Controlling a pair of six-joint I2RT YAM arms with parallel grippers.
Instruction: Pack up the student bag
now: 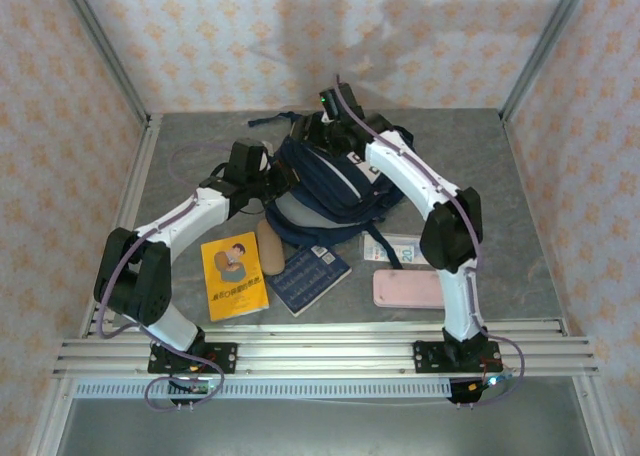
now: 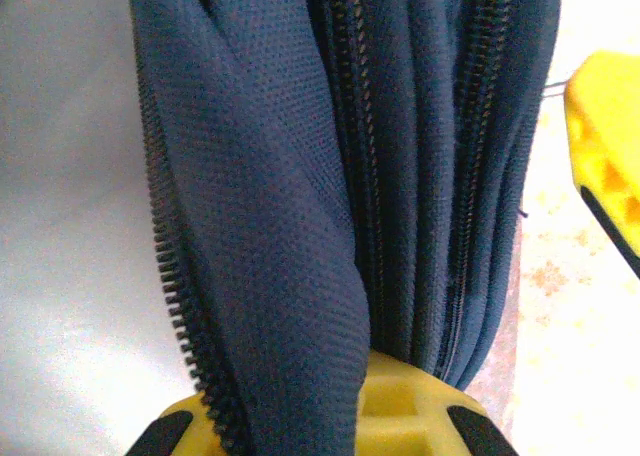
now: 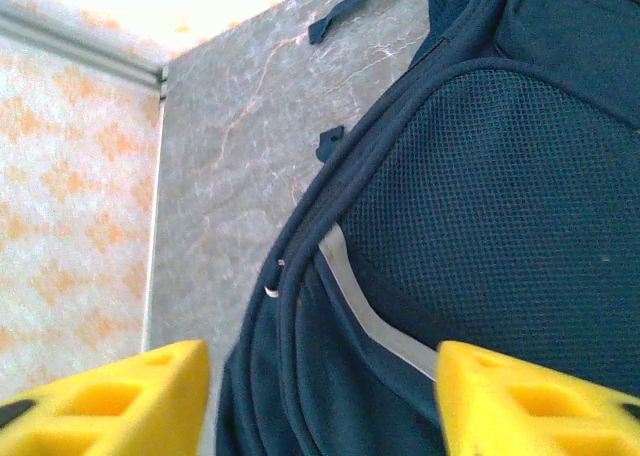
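The student bag (image 1: 335, 191), navy with white trim, lies at the middle of the table with its grey lining showing at the open mouth. My left gripper (image 1: 266, 178) is at the bag's left edge, shut on a fold of navy fabric (image 2: 280, 276) beside the zipper teeth (image 2: 175, 296); the fold runs down between the yellow fingers (image 2: 400, 406). My right gripper (image 1: 327, 126) hovers over the bag's far end, open. Its yellow fingers (image 3: 120, 401) stand wide apart above the mesh pocket (image 3: 480, 226) and a white trim stripe (image 3: 365, 311), holding nothing.
In front of the bag lie a yellow book (image 1: 233, 276), a tan oval object (image 1: 271, 246), a navy notebook (image 1: 308, 276), a white packet (image 1: 395, 248) and a pink case (image 1: 410, 288). Patterned walls close the table on three sides.
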